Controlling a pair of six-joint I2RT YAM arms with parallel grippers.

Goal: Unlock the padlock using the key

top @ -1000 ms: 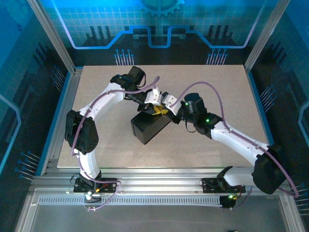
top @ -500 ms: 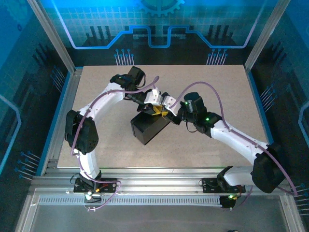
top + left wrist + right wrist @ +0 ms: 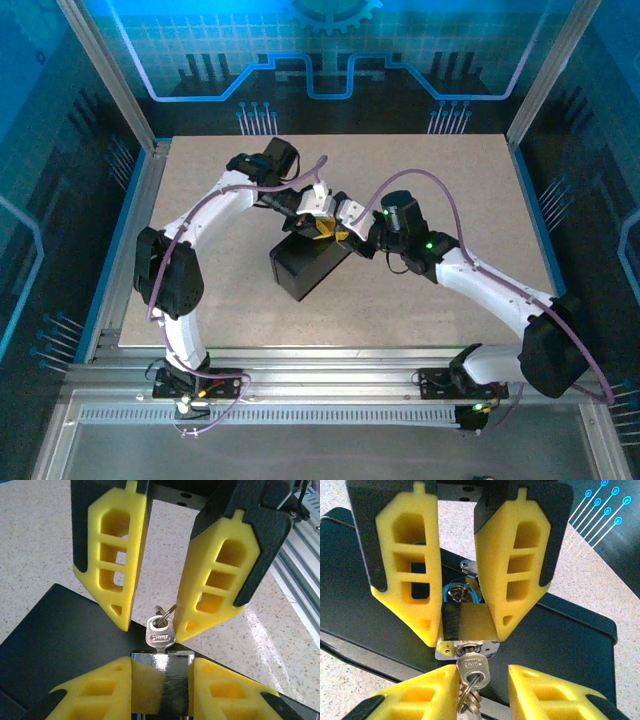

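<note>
Left gripper [image 3: 466, 632] clenched on padlock [image 3: 469, 622], bracing body over box [image 3: 560, 645] so keyhole faces other arm. Key [image 3: 160, 634] seated in keyhole, head sticking out. Right gripper [image 3: 151, 626] not clenched: pads [image 3: 120, 595] straddle key head, gap on one side. Likely staged to pinch head and twist. Risk: pads slip off small head.

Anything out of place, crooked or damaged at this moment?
Nothing stands out. The key sits straight in the padlock, which the left claw clamps by the dark box. The right claw straddles the key's head, with a gap on one side.
</note>
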